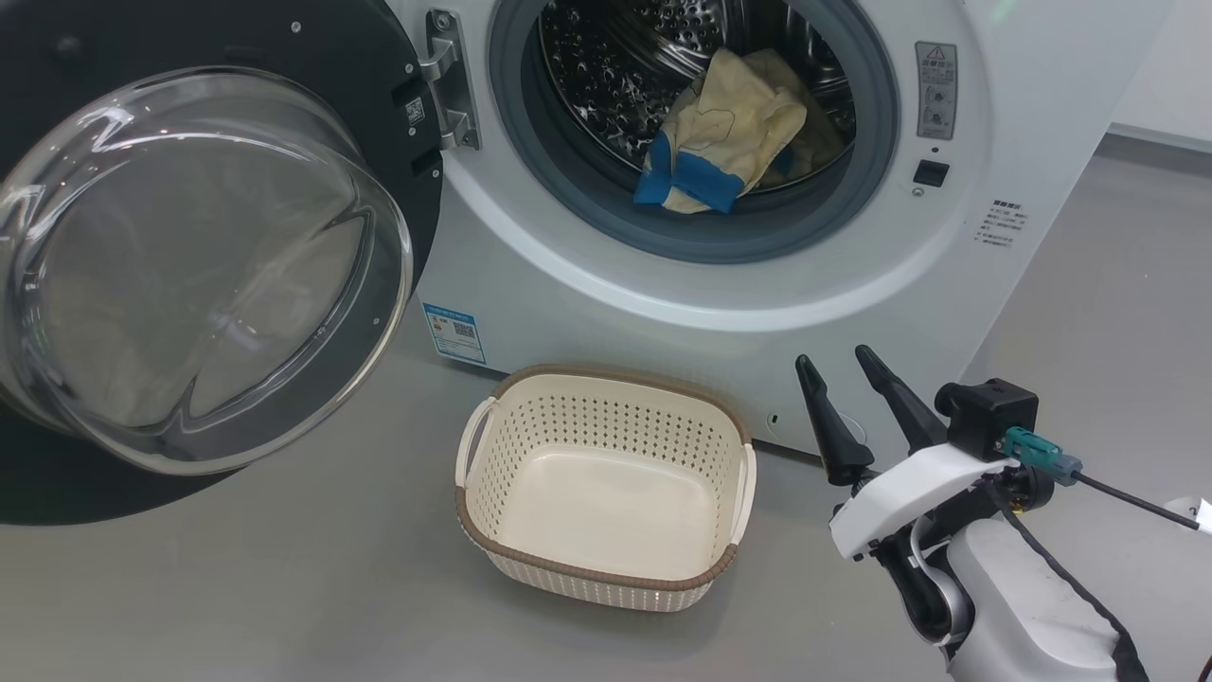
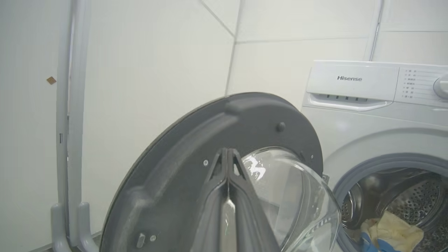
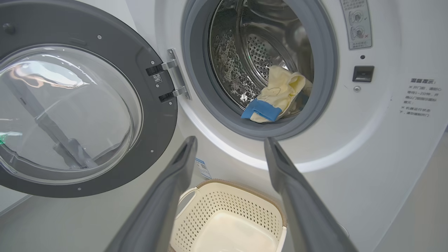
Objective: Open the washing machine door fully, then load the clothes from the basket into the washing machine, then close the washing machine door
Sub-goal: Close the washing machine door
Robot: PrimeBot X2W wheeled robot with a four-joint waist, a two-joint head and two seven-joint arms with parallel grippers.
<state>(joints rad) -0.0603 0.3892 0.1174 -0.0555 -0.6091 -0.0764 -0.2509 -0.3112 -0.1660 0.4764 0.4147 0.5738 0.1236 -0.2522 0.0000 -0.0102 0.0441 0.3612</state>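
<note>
The washing machine stands with its door swung wide to the left, glass bowl facing me. Pale yellow clothes with blue bands lie in the steel drum, near the front of the opening. On the floor below the opening, the cream basket holds nothing. My right gripper is open and empty, just right of the basket, fingers pointing up at the machine. In the left wrist view my left gripper is shut with nothing between its fingers, pointing at the door's grey inner face.
Grey pipes run up the tiled wall left of the door. A blue label sticker sits on the machine's lower front. Bare grey floor lies in front of the basket and to the machine's right.
</note>
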